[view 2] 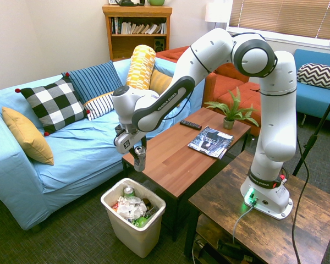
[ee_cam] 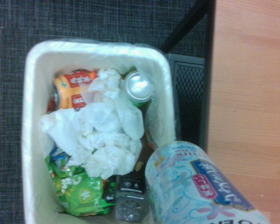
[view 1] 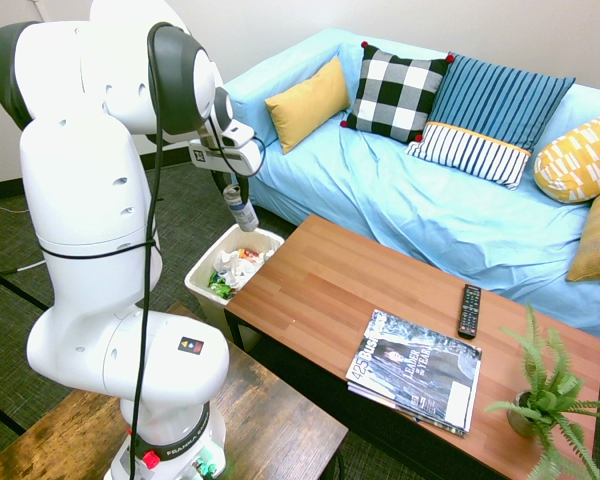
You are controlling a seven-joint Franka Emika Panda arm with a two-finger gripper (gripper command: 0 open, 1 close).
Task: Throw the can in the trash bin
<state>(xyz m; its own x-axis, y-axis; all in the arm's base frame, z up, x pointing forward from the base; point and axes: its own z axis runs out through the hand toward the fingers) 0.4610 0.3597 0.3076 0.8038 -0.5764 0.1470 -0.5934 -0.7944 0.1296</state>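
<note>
The slim silver can (view 1: pixel 242 209) with its blue and white label hangs in the air, and my gripper (view 1: pixel 234 186) is shut on its top end. From the other side the can (view 2: pixel 139 158) sits under the gripper (view 2: pixel 136 147), well above the trash bin (view 2: pixel 154 213). The cream-white trash bin (view 1: pixel 202 270) stands on the floor at the end of the wooden table, filled with white paper and green wrappers. In the wrist view the can (ee_cam: pixel 196 186) rises from the lower right, over the bin's rim (ee_cam: pixel 164 88) and the table edge.
The low wooden table (view 1: pixel 330 290) borders the bin and carries a magazine (view 1: pixel 415 370), a remote (view 1: pixel 469 310) and a potted plant (view 1: pixel 545 400). A blue sofa (view 1: pixel 400 190) with several cushions stands behind. Another can (ee_cam: pixel 139 87) lies inside the bin.
</note>
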